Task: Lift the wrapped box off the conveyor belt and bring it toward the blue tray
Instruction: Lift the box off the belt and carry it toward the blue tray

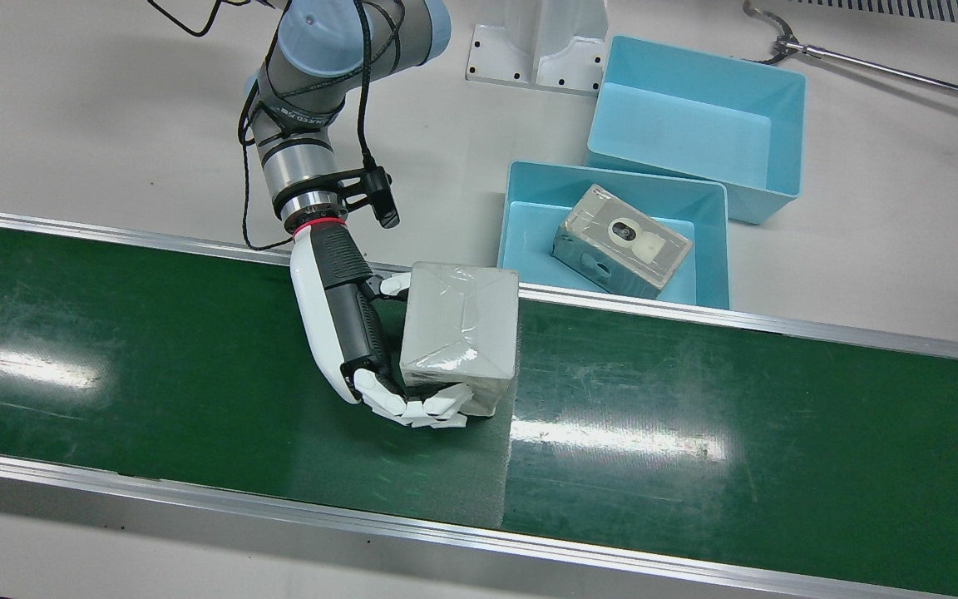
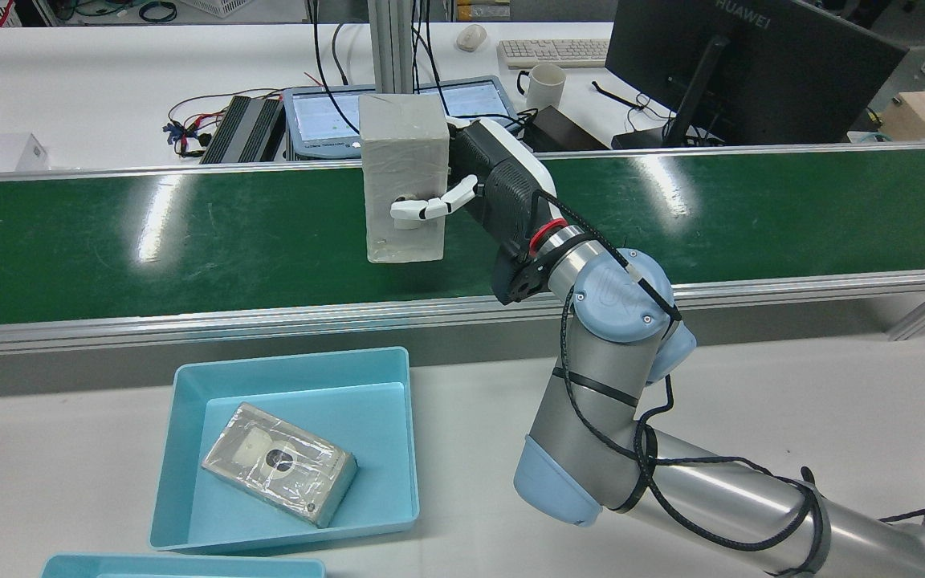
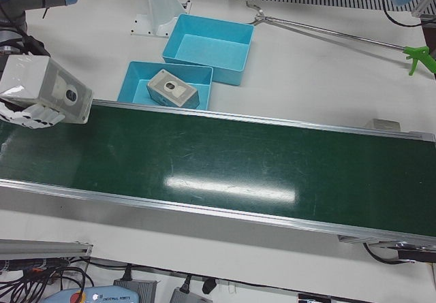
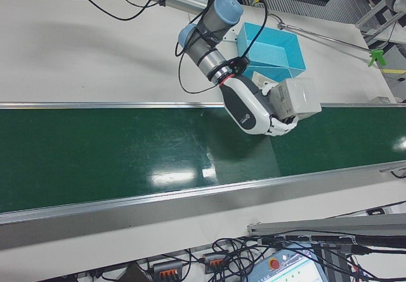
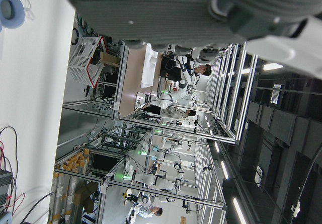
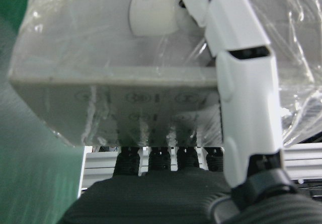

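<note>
Fingers [image 1: 425, 408] of the right hand [image 1: 346, 324] closed around the wrapped box [image 1: 462, 333].
Box held above the conveyor belt [image 1: 695, 433], near its tray-side edge by the blue tray [image 1: 520, 225].

In the front view the right hand shows left of the wrapped box [image 1: 462, 329], with its fingers curled round the box's lower edge. The left-front view cuts that hand [image 3: 30, 116] off at its left edge. The left hand [image 5: 201, 7] fills the top of its own camera's view as a dark blur, and its fingertips show below the palm. A second blue tray [image 2: 181, 567] is cut off by the rear view's bottom edge.
</note>
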### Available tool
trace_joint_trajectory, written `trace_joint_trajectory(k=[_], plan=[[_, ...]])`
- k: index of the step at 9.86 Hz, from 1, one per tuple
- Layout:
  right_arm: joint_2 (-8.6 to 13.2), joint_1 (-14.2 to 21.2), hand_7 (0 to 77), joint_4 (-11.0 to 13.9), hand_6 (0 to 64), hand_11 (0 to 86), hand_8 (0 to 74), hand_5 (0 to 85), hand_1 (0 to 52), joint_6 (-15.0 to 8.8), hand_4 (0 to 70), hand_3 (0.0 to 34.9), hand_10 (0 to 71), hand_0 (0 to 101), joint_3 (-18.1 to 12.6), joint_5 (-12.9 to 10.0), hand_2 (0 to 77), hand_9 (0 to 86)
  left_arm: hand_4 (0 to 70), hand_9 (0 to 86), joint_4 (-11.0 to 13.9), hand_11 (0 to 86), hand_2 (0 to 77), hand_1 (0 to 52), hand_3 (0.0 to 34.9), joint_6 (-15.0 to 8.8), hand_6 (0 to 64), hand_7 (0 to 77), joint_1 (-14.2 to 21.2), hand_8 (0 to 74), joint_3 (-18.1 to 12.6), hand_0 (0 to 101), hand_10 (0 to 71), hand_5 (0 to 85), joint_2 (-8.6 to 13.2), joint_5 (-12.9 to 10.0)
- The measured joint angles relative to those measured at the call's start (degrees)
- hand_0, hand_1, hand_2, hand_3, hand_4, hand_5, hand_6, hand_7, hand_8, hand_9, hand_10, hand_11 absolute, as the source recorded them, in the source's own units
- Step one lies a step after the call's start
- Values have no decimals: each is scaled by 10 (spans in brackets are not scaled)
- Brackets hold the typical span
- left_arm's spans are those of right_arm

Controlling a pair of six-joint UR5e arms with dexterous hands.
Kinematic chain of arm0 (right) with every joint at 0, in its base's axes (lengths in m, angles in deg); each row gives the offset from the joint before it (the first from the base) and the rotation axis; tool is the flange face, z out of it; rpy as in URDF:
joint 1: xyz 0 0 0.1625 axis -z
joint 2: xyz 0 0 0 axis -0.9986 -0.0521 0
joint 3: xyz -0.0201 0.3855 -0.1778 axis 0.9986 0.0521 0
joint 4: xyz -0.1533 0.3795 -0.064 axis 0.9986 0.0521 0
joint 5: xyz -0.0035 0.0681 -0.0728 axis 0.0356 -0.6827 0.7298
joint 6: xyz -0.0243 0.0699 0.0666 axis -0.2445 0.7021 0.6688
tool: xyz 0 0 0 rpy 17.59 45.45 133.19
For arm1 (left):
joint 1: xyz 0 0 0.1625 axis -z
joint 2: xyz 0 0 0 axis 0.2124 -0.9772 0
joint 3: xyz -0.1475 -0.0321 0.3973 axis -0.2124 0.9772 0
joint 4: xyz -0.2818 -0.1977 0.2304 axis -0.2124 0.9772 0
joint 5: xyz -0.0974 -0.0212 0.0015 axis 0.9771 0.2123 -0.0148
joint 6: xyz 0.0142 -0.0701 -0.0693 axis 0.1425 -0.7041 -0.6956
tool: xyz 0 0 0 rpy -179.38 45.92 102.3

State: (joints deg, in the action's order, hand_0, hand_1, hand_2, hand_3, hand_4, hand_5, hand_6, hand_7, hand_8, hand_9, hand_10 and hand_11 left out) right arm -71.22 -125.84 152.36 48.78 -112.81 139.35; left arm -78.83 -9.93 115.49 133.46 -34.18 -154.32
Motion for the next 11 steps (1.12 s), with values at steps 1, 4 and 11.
trace_joint_trajectory(k=[1,4,11], plan=[[-2,9,398,9,311,322,404,398,229,-19,300,2,420,522,-35,-7,273,415,0,5,0,5,5,0,0,0,5,5,0,5,0,0,5,11,0,0],[-9,69,447,21,371,425,496,447,60,-53,289,5,562,466,-93,-19,333,502,0,5,0,5,5,0,0,0,5,5,0,5,0,0,5,11,0,0],[-42,161,540,21,415,584,529,584,16,-134,169,0,496,462,-116,-45,360,698,0,5,0,5,11,0,0,0,5,5,0,5,0,0,5,5,0,0]])
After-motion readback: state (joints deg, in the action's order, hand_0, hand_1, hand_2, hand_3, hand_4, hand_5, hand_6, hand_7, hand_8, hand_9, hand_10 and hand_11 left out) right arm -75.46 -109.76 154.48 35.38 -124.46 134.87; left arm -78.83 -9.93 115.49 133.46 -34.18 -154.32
